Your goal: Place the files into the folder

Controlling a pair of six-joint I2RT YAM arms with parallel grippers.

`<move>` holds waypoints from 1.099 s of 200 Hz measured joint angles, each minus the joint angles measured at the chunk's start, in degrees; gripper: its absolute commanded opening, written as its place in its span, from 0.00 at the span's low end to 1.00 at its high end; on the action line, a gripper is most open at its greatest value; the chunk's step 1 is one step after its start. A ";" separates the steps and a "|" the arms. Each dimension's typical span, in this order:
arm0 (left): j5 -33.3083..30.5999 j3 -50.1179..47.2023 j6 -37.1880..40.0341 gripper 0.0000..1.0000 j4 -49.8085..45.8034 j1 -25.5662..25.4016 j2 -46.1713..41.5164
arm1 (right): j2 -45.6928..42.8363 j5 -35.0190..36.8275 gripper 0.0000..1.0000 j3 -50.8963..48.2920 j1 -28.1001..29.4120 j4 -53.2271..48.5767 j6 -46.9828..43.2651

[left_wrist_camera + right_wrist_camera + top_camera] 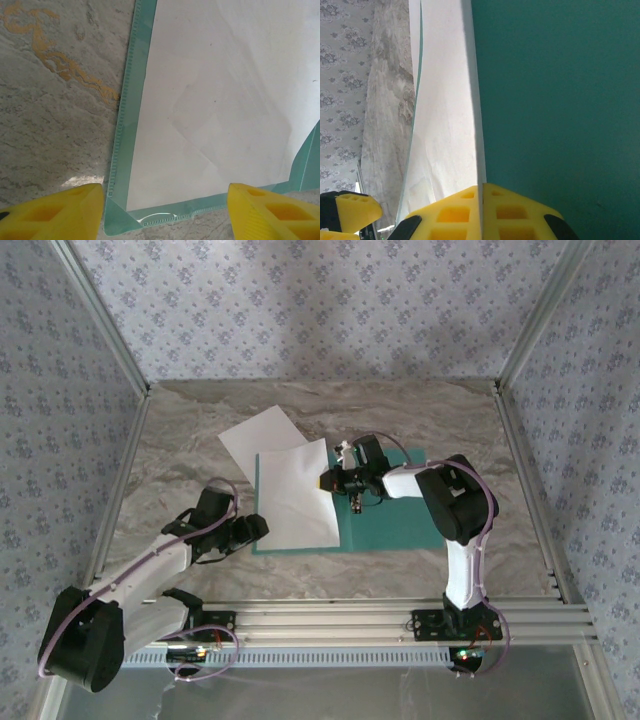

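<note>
Floral walls (300, 300) (bluish), marble table (450, 420)

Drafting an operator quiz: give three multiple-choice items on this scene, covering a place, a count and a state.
1. The sheet held by the right gripper lies where? A on the open folder B under it C off the table
2. White sheets in view? A one B two C four
3. The left gripper is? A open B shut on the folder C shut on a sheet
Key: A, it covers the folder's left half; B, a second sheet lies behind; A, its yellow fingers stand apart.
</note>
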 measured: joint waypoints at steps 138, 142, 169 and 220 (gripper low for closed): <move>-0.02 0.00 0.04 0.67 0.96 0.00 0.13 | -0.15 0.59 0.30 -0.31 1.07 -1.57 -0.20; -0.04 0.00 0.04 0.67 0.92 0.00 0.13 | -0.31 0.66 0.32 -0.26 1.07 -2.14 -0.81; -1.38 1.09 1.20 0.67 -1.42 0.00 0.15 | -2.64 1.64 0.42 1.18 0.83 -8.70 -3.39; -6.03 12.00 5.44 0.67 -6.47 -0.92 3.19 | -11.37 4.68 0.55 2.99 -1.88 -20.70 -8.92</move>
